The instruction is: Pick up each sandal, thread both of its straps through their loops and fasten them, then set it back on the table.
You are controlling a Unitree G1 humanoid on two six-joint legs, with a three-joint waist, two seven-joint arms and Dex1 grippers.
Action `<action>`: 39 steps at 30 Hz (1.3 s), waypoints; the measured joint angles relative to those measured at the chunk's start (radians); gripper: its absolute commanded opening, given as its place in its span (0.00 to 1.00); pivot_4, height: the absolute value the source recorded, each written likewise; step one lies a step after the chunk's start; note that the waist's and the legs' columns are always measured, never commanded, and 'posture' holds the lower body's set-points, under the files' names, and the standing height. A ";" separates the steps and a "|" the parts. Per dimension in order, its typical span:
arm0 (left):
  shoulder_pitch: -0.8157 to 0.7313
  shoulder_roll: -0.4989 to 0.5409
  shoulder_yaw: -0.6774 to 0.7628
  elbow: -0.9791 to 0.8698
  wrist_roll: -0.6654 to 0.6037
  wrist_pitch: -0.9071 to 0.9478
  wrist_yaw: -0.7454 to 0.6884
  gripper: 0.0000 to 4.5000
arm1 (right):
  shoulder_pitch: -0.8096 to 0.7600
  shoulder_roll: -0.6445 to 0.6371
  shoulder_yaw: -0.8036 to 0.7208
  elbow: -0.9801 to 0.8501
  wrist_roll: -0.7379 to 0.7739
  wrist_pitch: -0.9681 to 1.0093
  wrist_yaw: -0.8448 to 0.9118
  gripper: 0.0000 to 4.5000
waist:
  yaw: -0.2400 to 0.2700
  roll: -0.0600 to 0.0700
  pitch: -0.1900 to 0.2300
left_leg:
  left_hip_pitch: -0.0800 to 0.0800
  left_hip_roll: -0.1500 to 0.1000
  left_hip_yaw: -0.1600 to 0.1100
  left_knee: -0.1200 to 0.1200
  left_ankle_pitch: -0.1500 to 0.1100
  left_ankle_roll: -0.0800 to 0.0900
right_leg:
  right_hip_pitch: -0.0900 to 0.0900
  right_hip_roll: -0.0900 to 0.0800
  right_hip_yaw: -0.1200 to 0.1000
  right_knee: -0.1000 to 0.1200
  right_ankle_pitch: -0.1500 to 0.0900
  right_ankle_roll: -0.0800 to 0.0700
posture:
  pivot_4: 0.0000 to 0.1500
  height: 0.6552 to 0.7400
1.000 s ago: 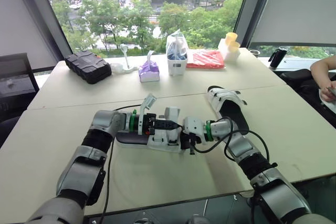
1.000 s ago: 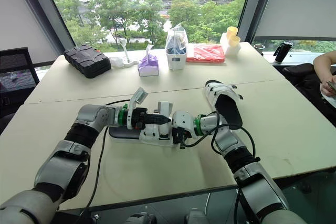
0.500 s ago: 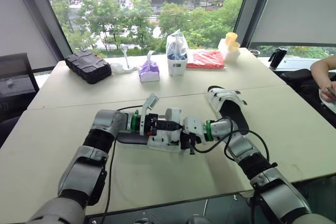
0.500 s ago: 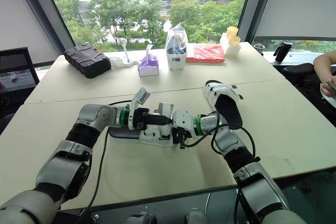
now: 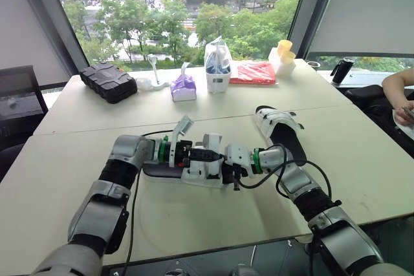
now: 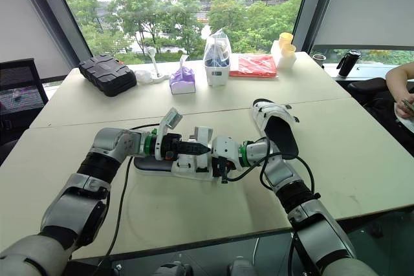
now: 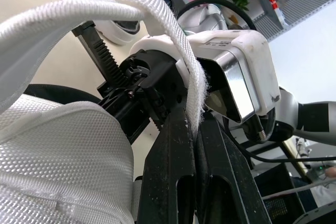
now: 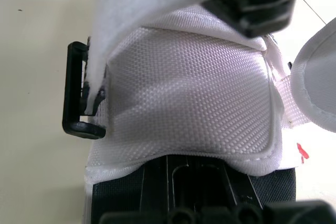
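One white sandal with a black sole [image 5: 202, 174] lies at the table's middle, between my two grippers. My left gripper [image 5: 194, 154] is shut on one of its white straps [image 7: 157, 19]; the black fingers [image 7: 178, 150] pinch the strap's end right by the right gripper's housing. A second strap flap [image 5: 184, 125] sticks up behind. My right gripper [image 5: 228, 167] is shut on the sandal's toe end, under its white mesh pad [image 8: 194, 98]. A black loop [image 8: 76, 90] sits at the pad's edge. The other sandal [image 5: 279, 130] lies flat to the right, untouched.
Along the far edge stand a black case [image 5: 108, 82], a purple tissue pack [image 5: 184, 88], a white bag [image 5: 218, 66], a red packet [image 5: 253, 72] and yellow cups [image 5: 283, 53]. A person's arm [image 5: 398, 88] shows at the right edge. A black cable [image 5: 136, 205] trails near my left arm.
My left gripper has hardly moved, with the strap still held. The right gripper and both sandals have stayed in place.
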 measured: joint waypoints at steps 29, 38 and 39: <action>0.081 -0.018 -0.058 0.005 0.171 -0.480 -0.008 0.01 | 0.012 0.000 0.001 -0.005 -0.001 0.001 -0.006 0.00 | 0.000 0.000 -0.001 | 0.000 0.000 0.000 0.000 0.000 0.000 | 0.000 0.000 0.000 0.000 0.000 0.000 | 1.00 1.00; 0.084 -0.045 -0.035 0.059 0.196 -0.585 0.000 0.01 | 0.008 -0.001 0.000 -0.005 -0.003 0.003 -0.007 0.00 | 0.002 0.000 -0.002 | 0.001 0.000 0.000 0.000 0.000 0.000 | 0.001 0.000 0.000 0.000 0.000 0.000 | 1.00 1.00; 0.085 -0.043 -0.036 0.055 0.196 -0.584 -0.010 0.01 | 0.008 -0.001 0.000 -0.005 -0.003 0.003 -0.007 0.00 | 0.002 0.000 -0.002 | 0.001 0.000 0.000 0.000 0.000 0.000 | 0.001 0.000 0.000 0.000 0.000 0.000 | 1.00 1.00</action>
